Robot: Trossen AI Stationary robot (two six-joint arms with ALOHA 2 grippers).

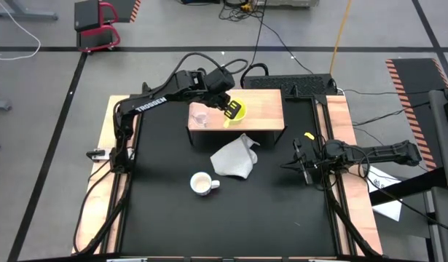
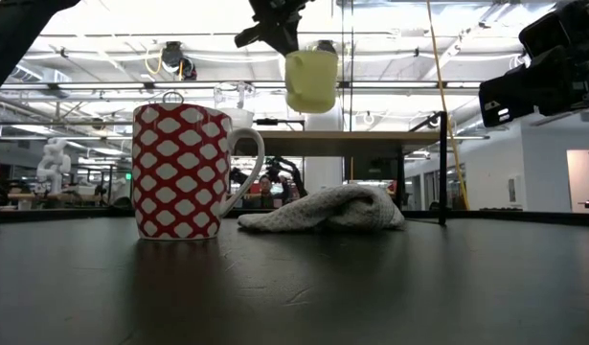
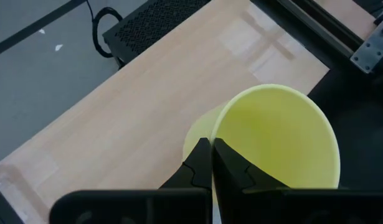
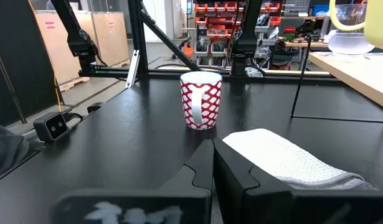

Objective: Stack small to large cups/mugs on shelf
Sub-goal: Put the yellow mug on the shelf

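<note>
Left gripper point(image 1: 230, 110) pinches the yellow cup point(image 1: 237, 112) by its rim, held above the shelf point(image 1: 264, 109); the clear glass cup point(image 1: 199, 116) stands on the shelf just beside it. Judgement: centre the yellow cup, lower it slowly, release only once seated. White patterned mug point(image 1: 202, 183) waits on the surface near the cloth point(image 1: 234, 160). Right gripper point(image 1: 302, 163), fingers pressed together, idles at the surface's right edge.
</note>
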